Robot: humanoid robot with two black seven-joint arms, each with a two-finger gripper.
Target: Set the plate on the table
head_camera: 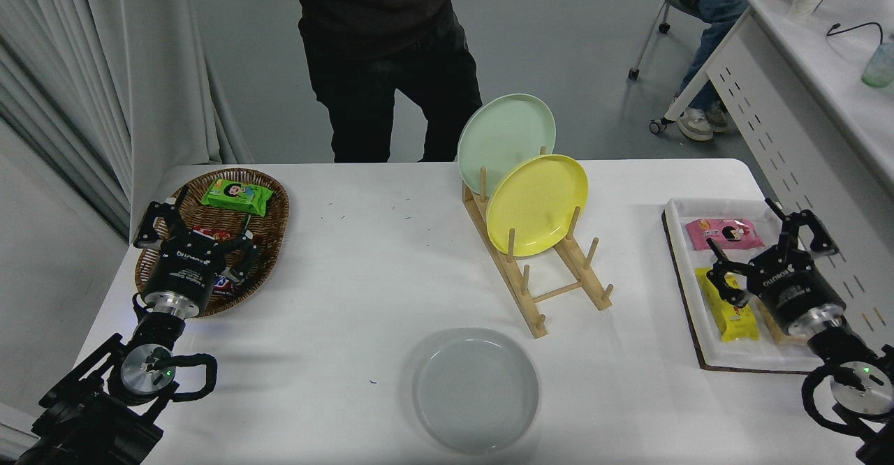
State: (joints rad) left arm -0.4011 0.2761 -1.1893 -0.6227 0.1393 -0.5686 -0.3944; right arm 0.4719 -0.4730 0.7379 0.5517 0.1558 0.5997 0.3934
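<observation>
Round pale grey plate (475, 389) lies flat on the large white tabletop (363, 269), at the near edge, centre, just in front of the wooden peg dish rack (541, 276). Nothing touches the plate.

The rack holds two plates on edge: a yellow plate (537, 204) in front and a mint-green plate (506, 134) behind it, the two overlapping. The front slots of the rack stand bare.

Right claw (767, 243) hangs over the white rectangular tray (754, 364) at the right side of the tabletop, fingers spread wide, holding nothing. Under it lie a pink snack packet (723, 233) and a yellow snack packet (730, 308), the latter partly hidden by the claw body.

Left claw (199, 227) sits at the lower left over the near rim of the oval wicker basket (276, 203), fingers spread, nothing in them. A green snack packet (237, 195) lies in the far part of the basket.

A person in dark clothes (387, 53) stands at the far edge of the tabletop. A second person sits at the upper right beside a white desk with perforated panel (789, 102).
</observation>
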